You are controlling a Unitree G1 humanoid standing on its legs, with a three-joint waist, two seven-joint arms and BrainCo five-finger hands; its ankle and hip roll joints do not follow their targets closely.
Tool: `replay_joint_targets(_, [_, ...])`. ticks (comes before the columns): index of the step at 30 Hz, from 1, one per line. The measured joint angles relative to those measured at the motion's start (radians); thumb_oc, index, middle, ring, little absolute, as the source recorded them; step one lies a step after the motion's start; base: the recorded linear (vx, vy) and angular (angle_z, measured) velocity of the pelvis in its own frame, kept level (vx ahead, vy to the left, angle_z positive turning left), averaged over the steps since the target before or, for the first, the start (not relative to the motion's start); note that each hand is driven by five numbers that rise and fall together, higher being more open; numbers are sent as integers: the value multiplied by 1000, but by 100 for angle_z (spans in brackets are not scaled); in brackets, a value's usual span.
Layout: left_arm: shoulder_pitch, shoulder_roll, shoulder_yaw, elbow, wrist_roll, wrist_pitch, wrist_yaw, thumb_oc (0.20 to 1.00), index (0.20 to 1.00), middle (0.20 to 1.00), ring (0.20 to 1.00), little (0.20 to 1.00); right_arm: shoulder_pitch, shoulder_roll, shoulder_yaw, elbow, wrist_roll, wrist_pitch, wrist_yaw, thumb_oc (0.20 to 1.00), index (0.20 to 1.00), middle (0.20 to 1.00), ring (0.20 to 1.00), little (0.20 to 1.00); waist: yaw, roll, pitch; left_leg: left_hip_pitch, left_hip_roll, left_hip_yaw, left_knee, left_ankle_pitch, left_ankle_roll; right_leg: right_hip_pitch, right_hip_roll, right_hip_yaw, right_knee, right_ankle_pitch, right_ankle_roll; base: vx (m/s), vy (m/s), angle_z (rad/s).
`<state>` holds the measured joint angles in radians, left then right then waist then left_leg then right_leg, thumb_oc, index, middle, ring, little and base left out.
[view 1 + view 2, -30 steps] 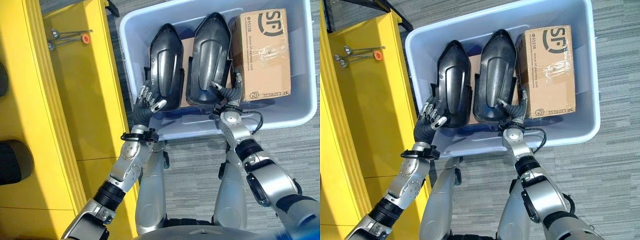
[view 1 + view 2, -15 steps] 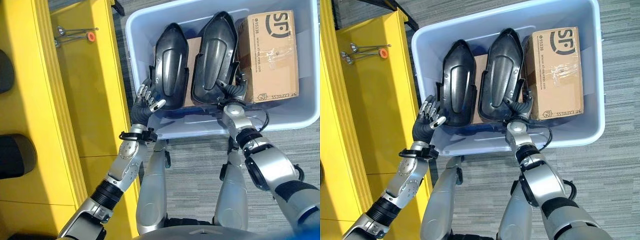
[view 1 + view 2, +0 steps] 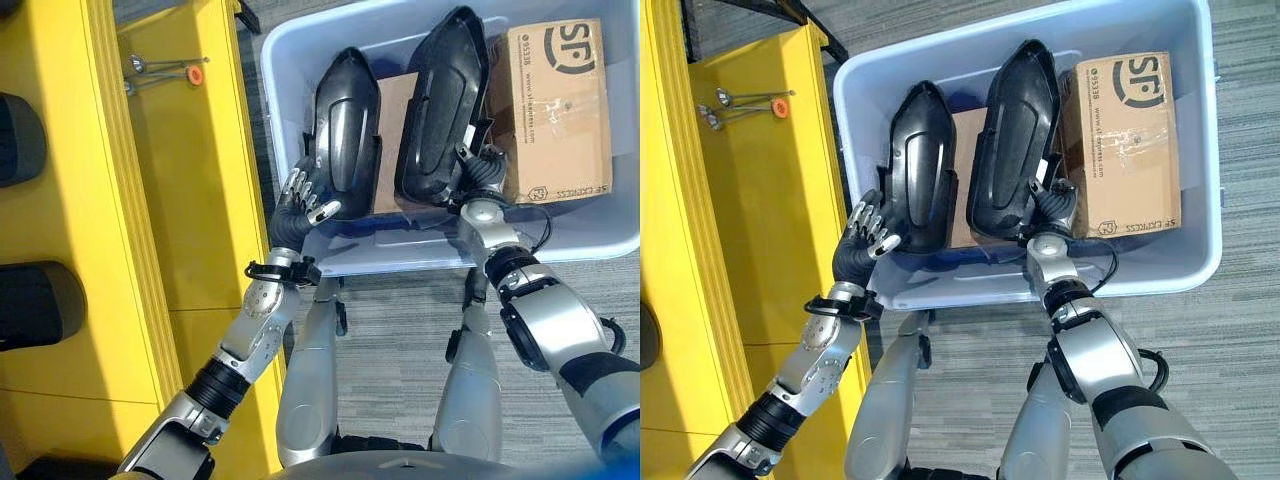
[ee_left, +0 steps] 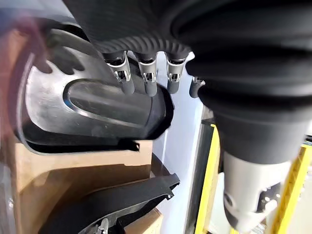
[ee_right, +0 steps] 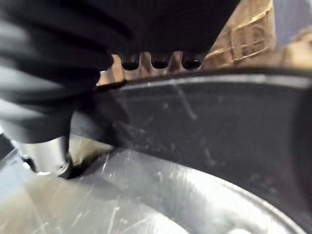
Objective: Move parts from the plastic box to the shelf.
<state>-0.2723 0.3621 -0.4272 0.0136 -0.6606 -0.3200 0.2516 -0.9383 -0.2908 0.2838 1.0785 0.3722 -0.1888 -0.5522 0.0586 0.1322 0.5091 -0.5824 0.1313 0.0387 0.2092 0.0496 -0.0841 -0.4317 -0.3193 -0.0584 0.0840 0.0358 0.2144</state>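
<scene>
Right hand (image 3: 1052, 203) curls round the right black moulded plastic shell (image 3: 1012, 140), left hand (image 3: 868, 232) spread beside the left black shell (image 3: 921, 165); risk: one-edge hold slips against the pale blue plastic box (image 3: 1145, 270).

A cardboard box (image 3: 1125, 145) lies by flat cardboard (image 3: 962, 180); grey carpet (image 3: 1200, 330) below.

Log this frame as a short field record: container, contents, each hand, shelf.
container: pale blue plastic box on grey carpet
contents: two black moulded plastic parts, left part and right part; brown cardboard carton beside them
left hand: left hand, fingers relaxed, at the left part's near end
right hand: right hand, curled round the right part's near edge
shelf: yellow shelf to the robot's left
</scene>
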Motion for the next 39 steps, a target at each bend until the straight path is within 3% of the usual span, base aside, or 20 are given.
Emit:
replay_joint_targets(5, [21, 1, 11, 0, -26, 0, -9, 1000, 1000, 1000, 1000, 1000, 76, -8, -3, -120, 0, 6, -2, 200, 200, 200, 200, 200, -13, 10, -9, 42, 0, -2, -8, 5, 3, 42, 1, -4, -2, 2, 0, 7, -9, 1])
replay_joint_targets(7, [30, 1, 18, 0, -27, 2, -13, 1000, 1000, 1000, 1000, 1000, 152, -21, 2, -266, -4, 7, 2, 200, 200, 200, 200, 200, -17, 9, -9, 89, 2, -6, -36, 21, -1, 83, 4, -12, -7, 2, 0, 35, -57, 5])
replay_joint_targets(11, [56, 0, 23, 1, -27, 2, -15, 1000, 1000, 1000, 1000, 1000, 216, -3, 2, -385, -4, 0, 1, 200, 200, 200, 200, 200, -20, 1, -64, 126, 9, -16, -54, 25, -6, 126, 12, -25, -20, 0, -2, 47, -45, 5])
replay_joint_targets(13, [69, 1, 26, 1, -27, 2, -28, 1000, 1000, 1000, 1000, 1000, 218, -5, -3, -442, -6, -4, 0, 200, 200, 200, 200, 200, -25, -28, -107, 134, 12, -23, -71, 33, -13, 139, 17, -36, -35, 3, -3, 67, -61, 8])
replay_joint_targets(20, [141, 53, 53, 3, -28, 15, -78, 1000, 1000, 1000, 1000, 1000, 265, 8, -15, -635, -62, -24, 34, 200, 200, 200, 200, 200, -39, -113, -161, 245, 16, -20, -121, 34, -15, 257, 22, -56, -86, 5, -6, 50, -20, 3])
replay_joint_targets(23, [157, 56, 72, 2, -28, 33, -100, 1000, 1000, 1000, 1000, 1000, 304, 12, -14, -688, -82, -34, 59, 200, 200, 200, 200, 200, -39, -119, -173, 282, 17, -20, -146, 40, -25, 297, 23, -63, -107, 8, -8, 50, -9, 3])
replay_joint_targets(27, [230, 50, 118, 3, -27, 46, -122, 1000, 1000, 1000, 1000, 1000, 432, 18, -3, -766, -82, -35, 110, 200, 200, 200, 200, 200, -39, -134, -233, 363, 19, -4, -216, 54, -35, 355, 25, -66, -142, 8, -8, 84, -1, -5])
replay_joint_targets(30, [294, 54, 162, 2, -26, 57, -138, 1000, 1000, 1000, 1000, 1000, 590, 38, 2, -832, -79, -37, 165, 200, 200, 200, 200, 200, -56, -160, -333, 449, 34, 15, -294, 66, -49, 407, 40, -65, -174, 5, -12, 105, -43, -17])
replay_joint_targets(32, [352, 48, 241, -29, -21, 69, -145, 1000, 1000, 1000, 1000, 1000, 668, 23, -10, -885, -77, -36, 196, 200, 200, 200, 200, 200, -69, -160, -346, 499, 38, 23, -295, 60, -51, 453, 42, -65, -172, -4, -9, 93, -188, -9])
replay_joint_targets(34, [428, 37, 309, -24, -15, 69, -141, 1000, 1000, 1000, 1000, 1000, 686, 8, -9, -898, -60, -36, 224, 200, 200, 200, 200, 200, -68, -135, -364, 563, 67, 22, -290, 44, -55, 469, 65, -58, -77, -67, -12, -14, -273, -11])
replay_joint_targets(35, [436, 20, 325, -24, -15, 69, -139, 1000, 1000, 1000, 1000, 1000, 670, 6, 3, -898, -44, -36, 233, 200, 200, 200, 200, 200, -67, -123, -360, 559, 87, 17, -263, 34, -58, 426, 80, -54, 18, -115, -32, -53, -157, -13])
replay_joint_targets(36, [447, -1, 352, -20, -15, 68, -137, 1000, 1000, 1000, 1000, 1000, 660, 11, 18, -905, -40, -36, 243, 200, 200, 200, 200, 200, -61, -116, -361, 566, 122, 18, -257, 31, -54, 374, 108, -48, 131, -178, -91, -89, -175, -1])
replay_joint_targets(38, [451, 5, 346, -7, -14, 69, -134, 1000, 1000, 1000, 1000, 1000, 657, 16, 27, -911, -39, -49, 257, 200, 200, 200, 200, 200, -54, -112, -366, 562, 148, 2, -257, 32, -48, 365, 137, -41, 164, -209, -72, -191, -286, 11])
replay_joint_targets(39, [477, -17, 338, 18, -15, 69, -135, 1000, 1000, 1000, 1000, 1000, 623, 16, 45, -915, -27, -60, 273, 200, 200, 200, 200, 200, -16, -93, -360, 534, 200, -17, -259, 78, 44, 296, 198, -52, 275, -261, -123, -258, -263, 21])
